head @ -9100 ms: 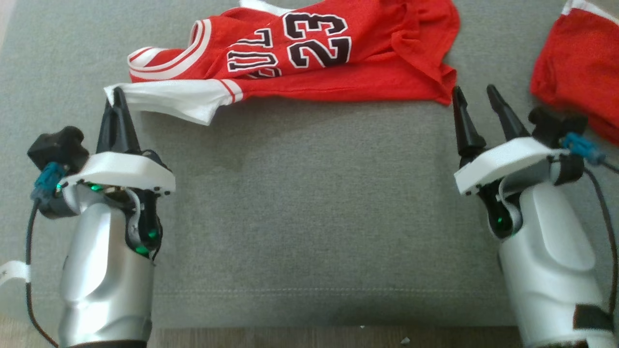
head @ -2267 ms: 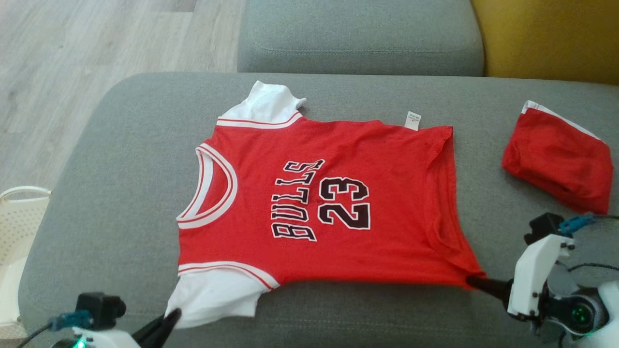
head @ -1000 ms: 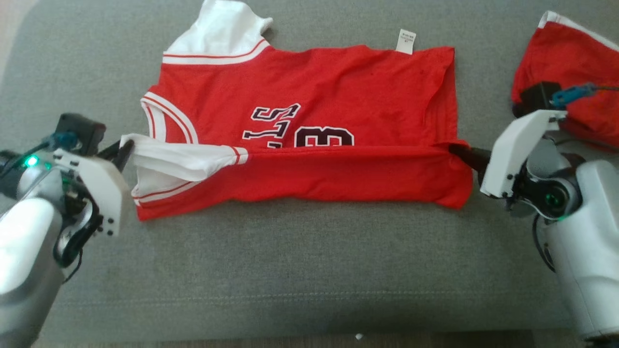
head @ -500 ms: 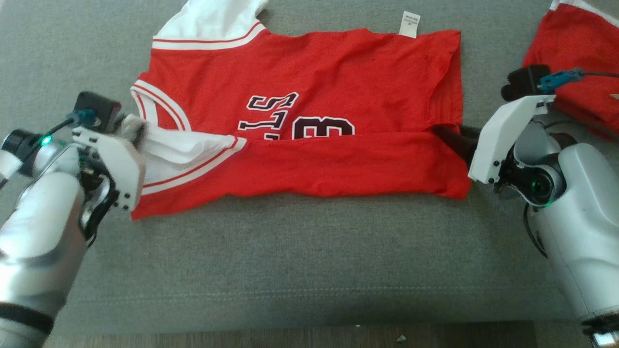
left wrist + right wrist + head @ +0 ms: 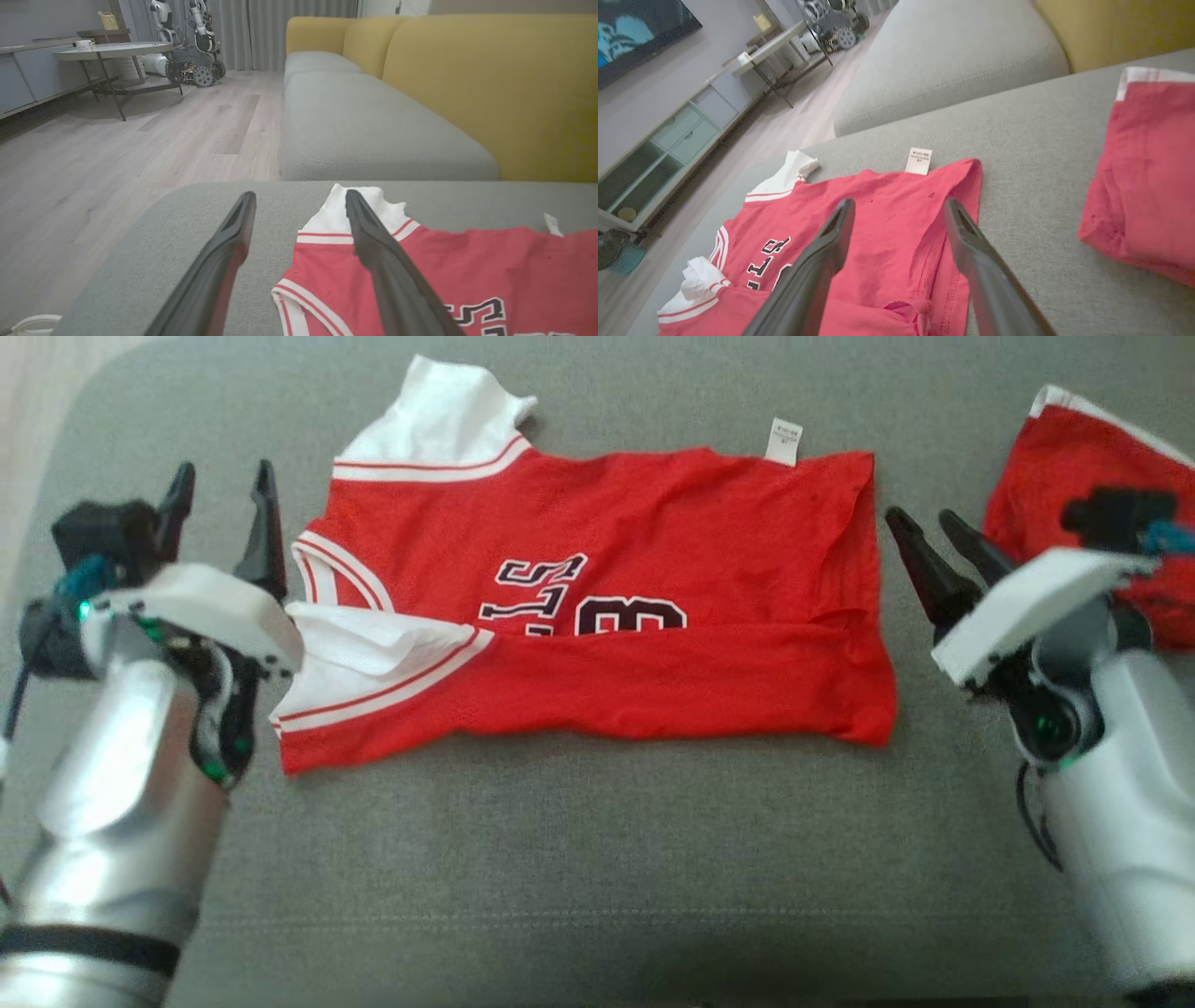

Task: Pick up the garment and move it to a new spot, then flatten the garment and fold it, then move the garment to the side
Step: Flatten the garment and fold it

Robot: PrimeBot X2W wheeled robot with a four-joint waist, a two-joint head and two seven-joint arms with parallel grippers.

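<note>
head view: bright, even, soft light with no hard shadows. a thin soft shadow lies under the near hem of the jersey (image 5: 597, 653) on the grey cushion (image 5: 579, 859). pale glare on the silver left forearm (image 5: 121, 821); right forearm (image 5: 1130, 821) slightly smeared; lower corners soft.
left wrist view: dimmer and cooler, lit perhaps from the curtains (image 5: 280, 28) far back. fingers (image 5: 395, 280) out of focus; floor lines bowed toward the edges.
right wrist view: tilted and soft. screen (image 5: 640, 32) glows blue; near fingers (image 5: 808, 280) blurred.

Head overhead, wrists low, jersey (image 5: 653, 523) shared
</note>
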